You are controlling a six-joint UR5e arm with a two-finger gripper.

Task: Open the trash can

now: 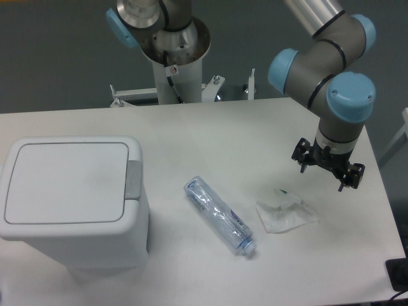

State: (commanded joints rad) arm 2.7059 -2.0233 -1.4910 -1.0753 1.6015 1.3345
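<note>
trash can lid shut, table left | claw spread, empty, right | bottle, wrapper between

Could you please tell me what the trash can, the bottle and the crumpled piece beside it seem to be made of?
Trash can: opaque white moulded plastic, matte, rounded corners. Bottle: clear thin plastic, see-through with glints. Crumpled piece: translucent film, probably a plastic wrapper.

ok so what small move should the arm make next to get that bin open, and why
Probably swing the gripper left across the table toward the grey latch on the trash can. The lid lies flat and closed, and the gripper hangs empty at the far right, beyond the plastic bottle and crumpled wrapper, touching nothing.
</note>
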